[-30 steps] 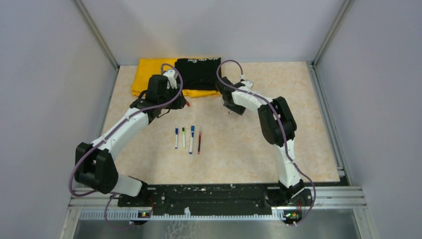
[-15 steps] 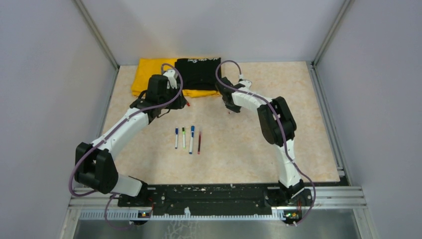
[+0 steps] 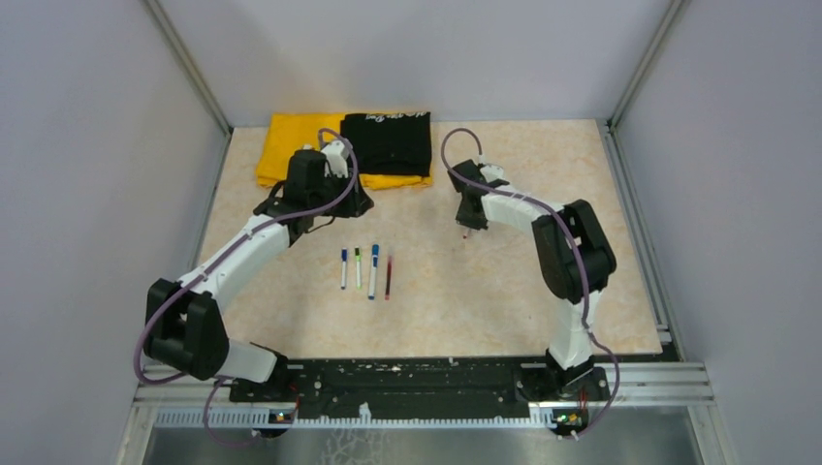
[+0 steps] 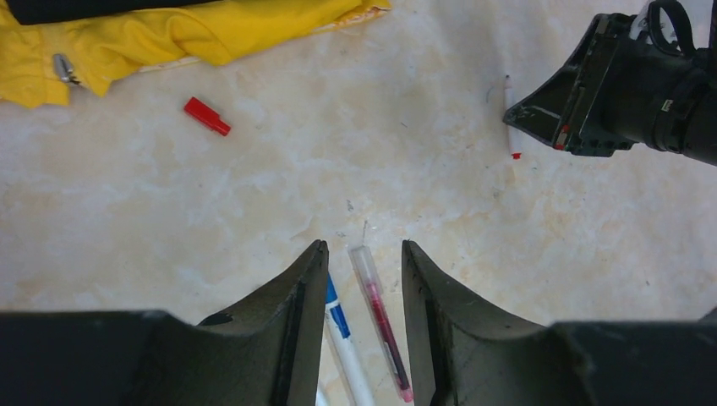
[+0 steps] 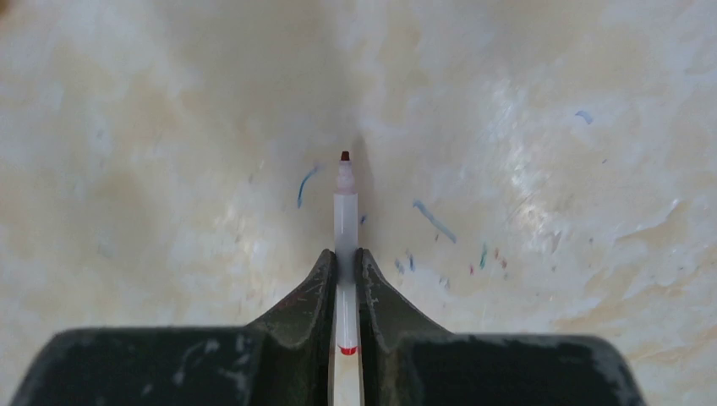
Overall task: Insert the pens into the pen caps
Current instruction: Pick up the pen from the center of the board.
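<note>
Moved: right gripper (image 3: 468, 226) has swung away from the black cloth (image 3: 388, 140), rightward and toward the near edge, and its jaws have gone from apart to shut; the left arm has barely shifted.
Right grip: pinched tight on the red pen (image 5: 345, 207), held by its white barrel, still at the table (image 3: 485, 310) top.
Pen axis: crosswise to the fingers, red tip sticking out beyond the fingertips and pointing level along the table, toward the far side.
Left grip: left gripper (image 4: 363, 254) is partly open and holds nothing; it hovers over the far ends of the row.
Other pens: four pens (image 3: 373, 271) lie side by side mid-table, long axes running near to far, between the two arms.
Cap position: red cap (image 4: 207, 117) lies on its side on bare table just off the yellow cloth (image 3: 286, 155), slanted, well to the left of the held pen.
Key relation: pen tip and cap are well apart and not in line; judging from this, the cap must be picked up and turned, or the pen carried left.
Nearer arm: left, by a clear margin.
Left wrist only: shows the cap, and the right gripper with its pen at far right.
Top view: cap cannot be made out; it gives the overall layout.
Right wrist only: shows the pinch itself.
</note>
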